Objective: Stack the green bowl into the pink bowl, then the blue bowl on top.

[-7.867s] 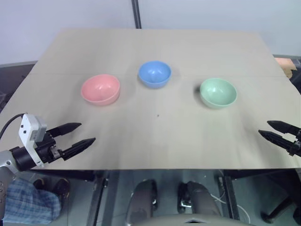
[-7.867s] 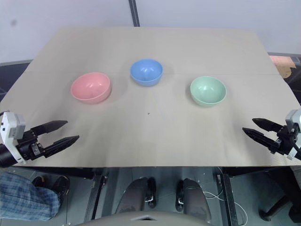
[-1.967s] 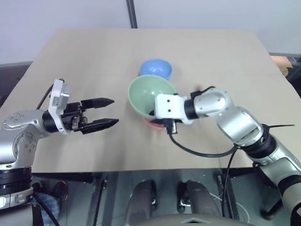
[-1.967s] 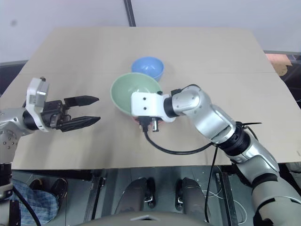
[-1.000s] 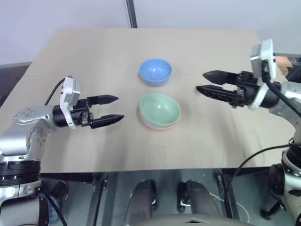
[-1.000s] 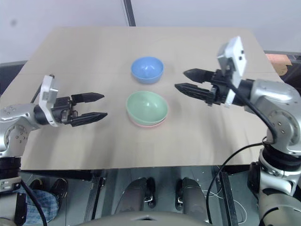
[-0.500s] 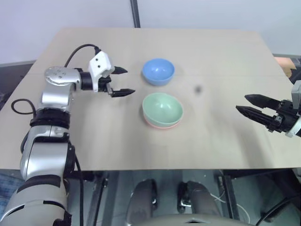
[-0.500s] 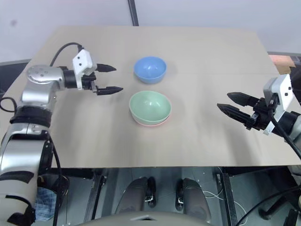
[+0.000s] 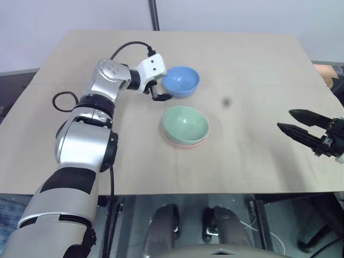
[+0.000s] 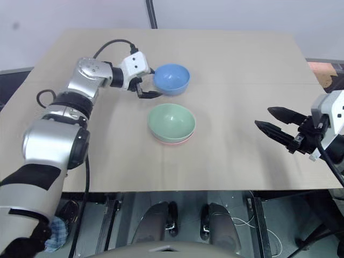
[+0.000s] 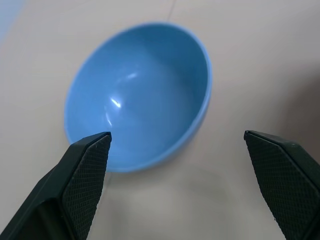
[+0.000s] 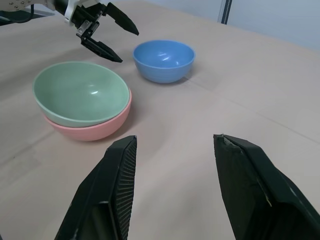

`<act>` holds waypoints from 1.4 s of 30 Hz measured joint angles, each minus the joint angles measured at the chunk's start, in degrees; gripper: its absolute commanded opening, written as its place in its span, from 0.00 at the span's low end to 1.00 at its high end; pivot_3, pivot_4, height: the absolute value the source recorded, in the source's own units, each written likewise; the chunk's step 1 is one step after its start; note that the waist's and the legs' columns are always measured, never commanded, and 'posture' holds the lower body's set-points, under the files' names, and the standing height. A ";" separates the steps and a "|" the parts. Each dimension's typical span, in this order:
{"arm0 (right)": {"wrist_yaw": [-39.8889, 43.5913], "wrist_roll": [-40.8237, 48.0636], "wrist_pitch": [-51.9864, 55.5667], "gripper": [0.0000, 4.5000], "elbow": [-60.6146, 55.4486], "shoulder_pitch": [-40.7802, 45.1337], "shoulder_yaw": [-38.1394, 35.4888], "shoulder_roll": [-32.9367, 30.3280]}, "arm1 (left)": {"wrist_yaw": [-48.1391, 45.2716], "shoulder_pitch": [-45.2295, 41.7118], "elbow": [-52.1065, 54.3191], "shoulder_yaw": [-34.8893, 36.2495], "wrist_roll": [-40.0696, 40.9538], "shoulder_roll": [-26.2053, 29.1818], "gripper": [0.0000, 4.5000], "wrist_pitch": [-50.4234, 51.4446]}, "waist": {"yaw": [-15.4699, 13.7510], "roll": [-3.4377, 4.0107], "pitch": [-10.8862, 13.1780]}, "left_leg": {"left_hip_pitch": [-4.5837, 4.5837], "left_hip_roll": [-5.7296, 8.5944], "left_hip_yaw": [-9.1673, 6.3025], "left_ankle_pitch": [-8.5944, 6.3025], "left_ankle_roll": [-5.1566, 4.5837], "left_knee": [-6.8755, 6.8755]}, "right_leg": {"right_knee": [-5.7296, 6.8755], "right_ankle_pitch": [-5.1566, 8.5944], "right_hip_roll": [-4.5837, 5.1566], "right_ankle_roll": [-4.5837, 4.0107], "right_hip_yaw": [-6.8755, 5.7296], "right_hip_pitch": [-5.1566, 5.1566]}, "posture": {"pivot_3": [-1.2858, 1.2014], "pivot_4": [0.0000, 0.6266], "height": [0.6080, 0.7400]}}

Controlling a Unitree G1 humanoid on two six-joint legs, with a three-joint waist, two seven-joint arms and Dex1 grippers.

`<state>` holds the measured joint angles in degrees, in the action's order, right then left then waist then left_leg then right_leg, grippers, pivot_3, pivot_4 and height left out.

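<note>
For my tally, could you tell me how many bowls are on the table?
3: the green bowl nested in the pink bowl mid-table, the blue bowl just behind them. None seems hidden.

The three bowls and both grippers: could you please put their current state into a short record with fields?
green bowl: nested in the pink bowl
blue bowl: alone on the table, beyond the stack
left gripper: open, beside the blue bowl, not gripping it
right gripper: open, empty, off to the stack's right
task stage: first stacking done, blue bowl not yet lifted
</note>
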<state>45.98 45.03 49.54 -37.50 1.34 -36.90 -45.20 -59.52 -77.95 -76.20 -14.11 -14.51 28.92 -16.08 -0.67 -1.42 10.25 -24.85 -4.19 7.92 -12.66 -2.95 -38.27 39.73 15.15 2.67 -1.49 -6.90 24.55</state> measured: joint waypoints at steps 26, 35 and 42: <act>-3.84 3.06 -3.75 0.63 0.25 -0.80 -0.54 -3.78 | 23.89 -1.26 -2.25 -15.63 -22.45 -7.32 0.15 -6.83 | -0.04 -0.14 0.08 | -0.02 0.02 -0.01 0.00 0.00 -0.04 | 0.05 0.00 0.07 0.00 0.00 0.01 | 0.52 0.24 1.00; -3.77 3.07 -5.13 0.63 1.59 -0.44 1.02 -4.04 | 23.64 -2.45 -3.04 -14.54 -21.70 -5.77 0.01 -7.20 | -0.09 -0.16 0.09 | -0.03 0.03 0.00 0.12 0.20 -0.05 | 0.05 0.00 0.07 0.00 -0.01 0.01 | 0.52 0.24 1.00; -3.44 3.08 -5.47 0.63 2.03 -0.45 1.07 -4.44 | 15.30 -8.74 -2.75 -9.72 -17.34 -3.32 0.01 -12.44 | -0.13 -0.18 0.10 | -0.03 0.04 0.00 0.12 0.20 -0.05 | 0.05 0.00 0.08 0.00 -0.02 0.01 | 0.52 0.24 1.00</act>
<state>42.54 48.11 44.08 -35.47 0.89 -35.83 -49.64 -44.22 -86.69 -78.96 -23.83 -31.85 25.60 -28.52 -0.79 -1.59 10.35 -24.88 -4.15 7.92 -12.53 -2.75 -38.31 39.78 15.15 2.75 -1.49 -6.92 24.56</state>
